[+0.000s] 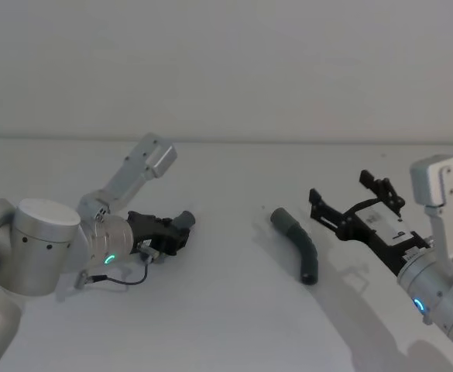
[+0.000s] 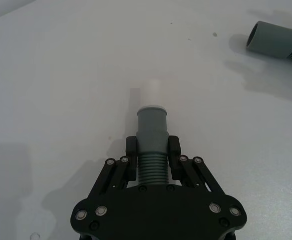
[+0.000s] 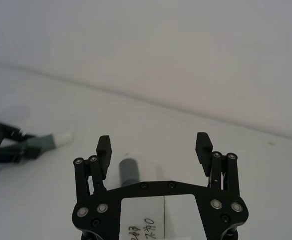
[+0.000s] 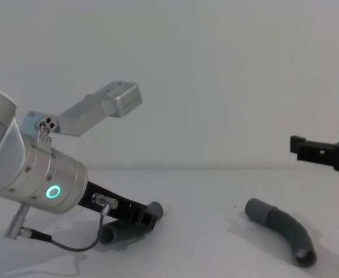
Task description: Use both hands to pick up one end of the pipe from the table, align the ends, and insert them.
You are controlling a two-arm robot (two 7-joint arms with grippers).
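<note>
I'd call this about halfway through the grabbing part, nothing joined yet. The left pincer [image 2: 151, 150] is clamped on the ribbed stretch of the first hose piece [image 2: 151, 131], just behind its cuff. The narrower whitish tip [image 2: 152, 92] pokes out front toward the middle of the surface [image 1: 226, 325]. It sits pretty low, and I can't tell if that hose is fully clear of the surface or touching at its back end.

The second hose piece [image 1: 297, 244] lies loose on the surface right of centre, curved, well apart from the first one. Its open socket cuff [image 2: 270, 40] points roughly back toward the left side. The right pincer [image 3: 154, 147] hovers above and a bit to the right of it, fingers [image 3: 104, 146] spread wide, nothing between them, not touching the hose. In the right wrist view the cuff end sits down below between the two fingers, so it looks lined up for a drop.

Left to do, as I read it: right side goes down and grabs near that socket, both come up, then the whitish tip gets squared to the socket and pushed in. The curve in the second piece will probably make the alignment fiddly.
</note>
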